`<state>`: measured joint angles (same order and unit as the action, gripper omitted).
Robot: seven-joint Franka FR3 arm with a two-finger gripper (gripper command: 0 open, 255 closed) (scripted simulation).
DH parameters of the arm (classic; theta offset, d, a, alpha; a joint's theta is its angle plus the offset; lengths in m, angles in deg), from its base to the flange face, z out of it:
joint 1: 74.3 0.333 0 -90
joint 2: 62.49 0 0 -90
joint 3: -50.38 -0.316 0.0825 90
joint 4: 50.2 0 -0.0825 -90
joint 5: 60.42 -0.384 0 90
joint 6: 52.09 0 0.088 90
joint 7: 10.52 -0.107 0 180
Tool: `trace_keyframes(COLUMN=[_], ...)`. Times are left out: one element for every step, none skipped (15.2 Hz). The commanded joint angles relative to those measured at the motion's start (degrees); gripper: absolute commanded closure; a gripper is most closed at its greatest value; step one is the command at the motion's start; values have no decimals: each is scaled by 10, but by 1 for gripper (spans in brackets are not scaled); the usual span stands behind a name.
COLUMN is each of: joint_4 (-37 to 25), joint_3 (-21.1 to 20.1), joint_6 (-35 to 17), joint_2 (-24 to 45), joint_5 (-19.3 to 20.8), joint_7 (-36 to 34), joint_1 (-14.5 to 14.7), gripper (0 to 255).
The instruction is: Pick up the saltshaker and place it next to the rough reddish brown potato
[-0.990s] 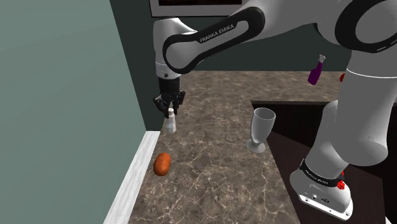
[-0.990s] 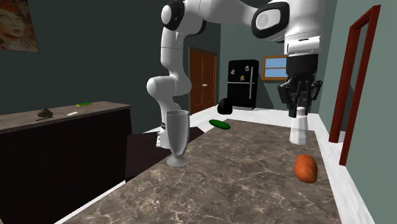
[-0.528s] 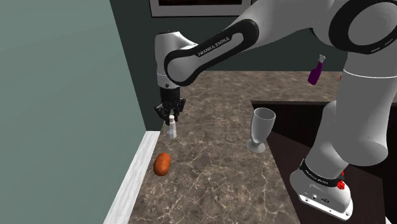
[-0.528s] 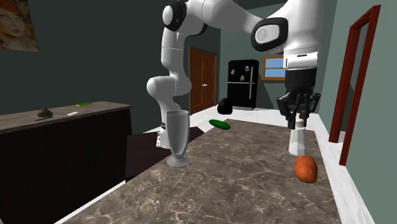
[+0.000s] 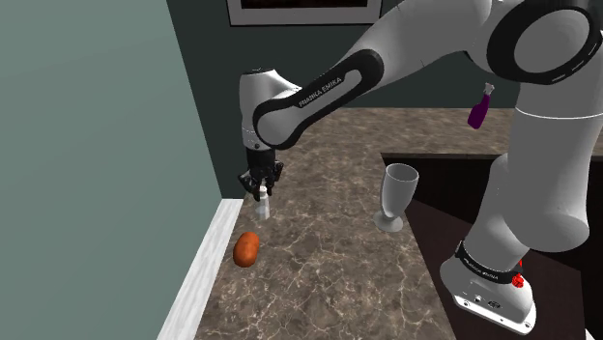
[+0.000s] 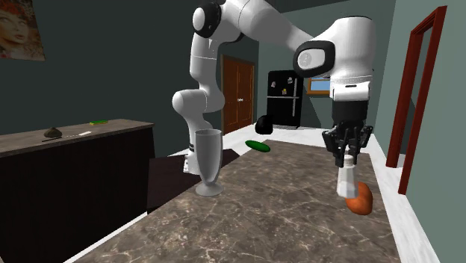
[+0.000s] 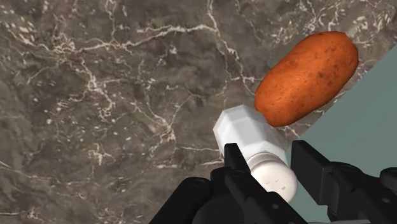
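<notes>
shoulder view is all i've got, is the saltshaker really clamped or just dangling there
observer: Clamped. In the wrist view the gripper has a black finger on each side of the white saltshaker, near its cap end.
operator: how near is the potato
observer: Very near. From the wrist view the shaker's base ends right beside one end of the reddish brown potato; I cannot tell if they touch.
operator: anything else lying around i can't see
observer: Yes. The second exterior view shows a green cucumber lying on the counter, beyond the tall glass.
</notes>
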<state>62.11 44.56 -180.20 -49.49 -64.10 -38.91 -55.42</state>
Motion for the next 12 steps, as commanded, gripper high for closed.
trace_keyframes(joint_4=[5,8,11,13,16,18,20,23,25,27,28,30], joint_3=[0,0,0,0,0,0,0,0,0,1,1,1], joint_6=[-13,-20,-27,-34,-40,-47,-54,-60,-67,-73,-80,-88], joint_2=[8,12,16,20,24,28,33,37,42,47,51,58], joint_5=[0,1,1,1,1,1,1,2,2,2,2,2], joint_7=[0,0,0,1,1,1,1,2,2,2,2,3], joint_1=[1,1,1,1,1,1,2,2,2,2,2,2], gripper=[255,255,255,255,255,255,255,255,255,255,255,255])
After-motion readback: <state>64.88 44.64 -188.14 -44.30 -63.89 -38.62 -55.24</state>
